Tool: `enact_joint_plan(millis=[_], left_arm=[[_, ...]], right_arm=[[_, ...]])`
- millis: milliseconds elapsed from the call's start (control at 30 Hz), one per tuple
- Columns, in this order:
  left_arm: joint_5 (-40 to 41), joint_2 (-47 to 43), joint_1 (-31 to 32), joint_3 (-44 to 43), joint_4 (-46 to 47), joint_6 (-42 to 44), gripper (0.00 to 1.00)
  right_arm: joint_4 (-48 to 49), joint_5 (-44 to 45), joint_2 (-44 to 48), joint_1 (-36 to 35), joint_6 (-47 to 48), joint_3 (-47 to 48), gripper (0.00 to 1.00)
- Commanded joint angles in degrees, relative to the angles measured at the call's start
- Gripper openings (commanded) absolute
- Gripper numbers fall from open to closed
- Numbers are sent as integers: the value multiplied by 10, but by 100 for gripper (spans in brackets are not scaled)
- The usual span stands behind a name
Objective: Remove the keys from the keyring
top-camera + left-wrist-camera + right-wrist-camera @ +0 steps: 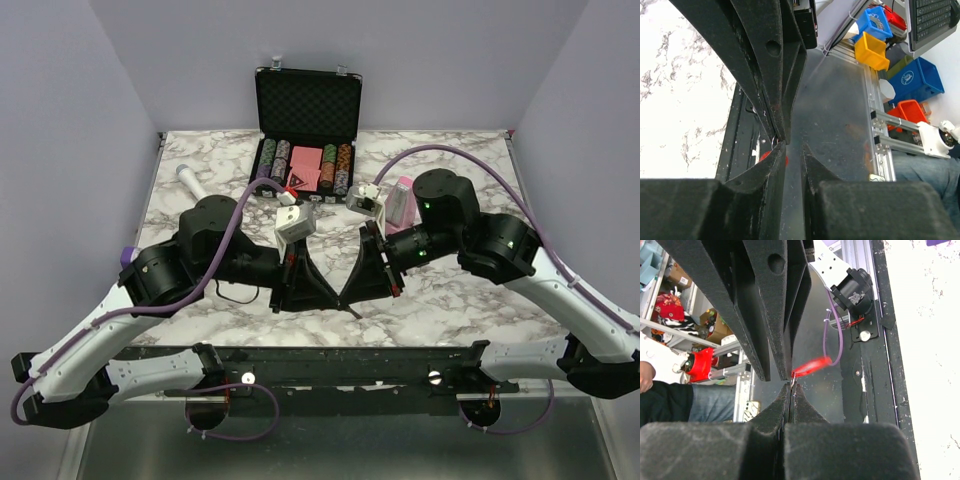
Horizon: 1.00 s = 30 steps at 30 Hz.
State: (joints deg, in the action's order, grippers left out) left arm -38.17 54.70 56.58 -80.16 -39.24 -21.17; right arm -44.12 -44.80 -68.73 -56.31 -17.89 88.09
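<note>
Both grippers meet tip to tip above the table's near edge. My right gripper [791, 386] [350, 295] is shut, with a thin silver sliver of the keys [792, 381] pinched at its tips. The red keyring [812, 365] sticks out sideways from that point, blurred. My left gripper [794, 147] [330, 297] is open by a narrow gap, with nothing between its fingers. In the left wrist view a bit of the red keyring [765, 156] shows behind my left finger, below the right gripper's shut fingers [775, 100]. The key shows as a thin dark sliver in the top view, but the keyring is too small to make out.
An open black case [307, 110] with poker chips and pink cards [305, 165] stands at the back centre. A pink metronome [400, 200] stands behind the right arm. A white-handled object [193, 182] lies at the back left. The black front rail [330, 365] runs below the grippers.
</note>
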Motion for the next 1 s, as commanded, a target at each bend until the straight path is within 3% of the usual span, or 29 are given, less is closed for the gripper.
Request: enact_joint_plan(millis=[0,200,400,800,967], left_arm=[[-22,10,-4,-17,-19,10,25],[-9,12,-10,-19,-8,-4,42],[-22,21,-11,-12,12,-20,33],[-16,25,-14,-11,6,-18,32],[9,24,-19,-30,-13,-16,48]], right_arm=[[9,-12,11,-3,8,21,1],[6,-16,12,-3,8,19,1],[11,-11,17,-3,8,19,1],[18,-20,18,-3,5,16,1],[13,-18,18,-3,4,17,1]])
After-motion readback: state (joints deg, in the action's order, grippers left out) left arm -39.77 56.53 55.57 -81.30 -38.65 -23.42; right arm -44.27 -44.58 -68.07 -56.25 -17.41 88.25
